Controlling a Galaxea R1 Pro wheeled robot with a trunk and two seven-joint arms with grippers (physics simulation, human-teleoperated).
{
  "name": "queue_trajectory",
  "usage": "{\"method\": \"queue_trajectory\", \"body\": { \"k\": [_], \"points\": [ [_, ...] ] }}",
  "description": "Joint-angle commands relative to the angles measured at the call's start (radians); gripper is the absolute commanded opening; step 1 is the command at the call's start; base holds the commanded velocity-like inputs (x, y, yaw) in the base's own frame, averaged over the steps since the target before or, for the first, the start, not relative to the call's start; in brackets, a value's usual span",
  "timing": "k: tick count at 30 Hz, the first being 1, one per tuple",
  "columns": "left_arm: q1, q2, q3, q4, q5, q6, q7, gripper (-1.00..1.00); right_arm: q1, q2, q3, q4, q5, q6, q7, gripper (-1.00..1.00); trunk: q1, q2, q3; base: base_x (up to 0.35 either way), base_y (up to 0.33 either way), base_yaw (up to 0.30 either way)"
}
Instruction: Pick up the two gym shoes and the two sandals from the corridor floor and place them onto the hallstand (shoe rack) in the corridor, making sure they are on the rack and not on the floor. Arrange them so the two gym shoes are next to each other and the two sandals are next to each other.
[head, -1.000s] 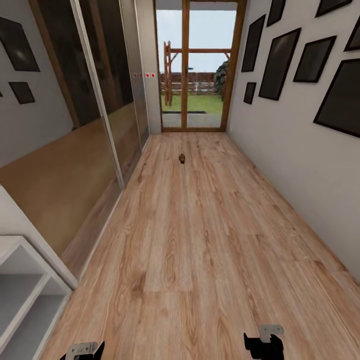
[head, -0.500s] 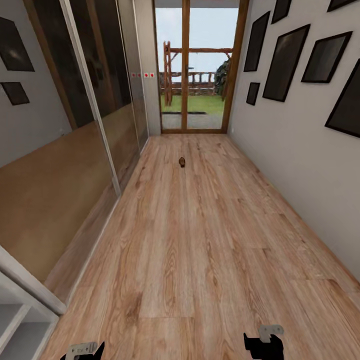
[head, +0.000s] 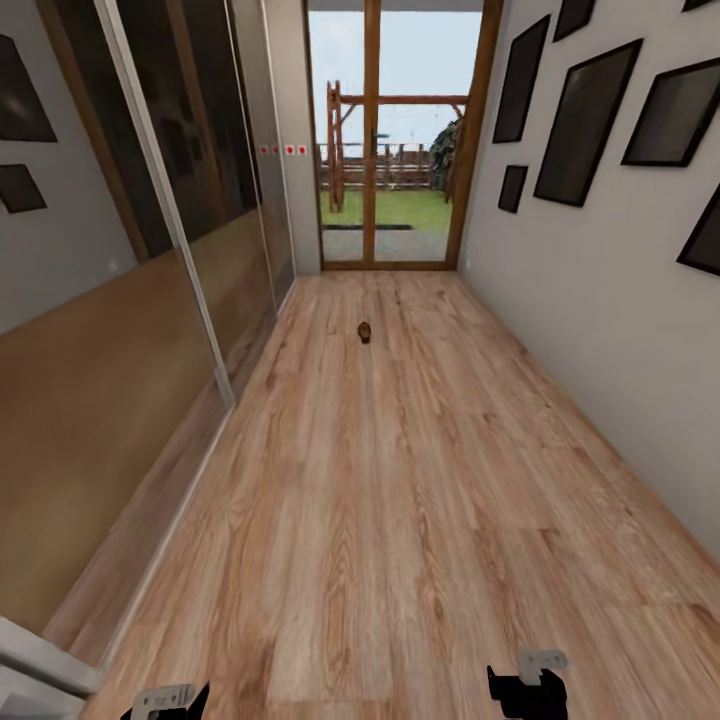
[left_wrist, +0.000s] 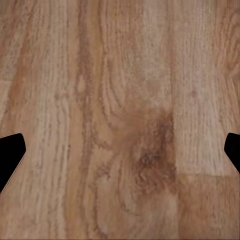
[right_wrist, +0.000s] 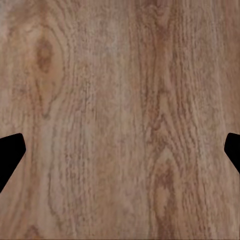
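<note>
1. Risk is sitting mostly in the approach: one small dark-brown object (head: 365, 331), probably a sandal though too far off to confirm, is lying on the corridor floor (head: 400, 520) well ahead, near the glass door (head: 397, 140) at the far end. Driving in too fast or off-line could be nudging it along the smooth planks or running the base over it.
2. Left gripper (head: 170, 700) and right gripper (head: 527, 688) are hanging low at the near edge of the head view, both empty. In each wrist view the two dark fingertips (left_wrist: 11, 155) (right_wrist: 11, 155) are standing wide apart at the frame edges, with bare wood grain between them.
3. Mirrored wardrobe doors (head: 150, 300) are lining the left side and a framed-picture wall (head: 600, 250) the right, so a drifting heading in this narrow passage could be clipping either one.
4. Shoe-rack placement is also looking exposed: a pale corner (head: 35, 665) is peeking in at the lower left, too little to identify.
5. Gym shoes and the other sandal are not locatable from here, so a missed search could be leaving footwear on the floor.
</note>
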Motion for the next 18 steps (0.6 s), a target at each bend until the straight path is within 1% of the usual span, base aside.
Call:
{"method": "queue_trajectory", "body": {
  "k": [1, 18],
  "points": [
    [-0.001, 0.000, 0.005, 0.001, 0.007, 0.000, -0.010, 1.00, -0.001, 0.000, -0.008, 0.001, 0.011, -0.003, -0.003, 1.00, 0.000, 0.000, -0.001, 0.339, 0.000, 0.000],
    [-0.001, -0.001, 0.004, 0.001, 0.008, 0.000, -0.010, 1.00, -0.001, 0.001, -0.008, 0.001, 0.011, -0.004, -0.003, 1.00, 0.000, 0.000, -0.001, 0.339, 0.000, 0.000]
  ]
}}
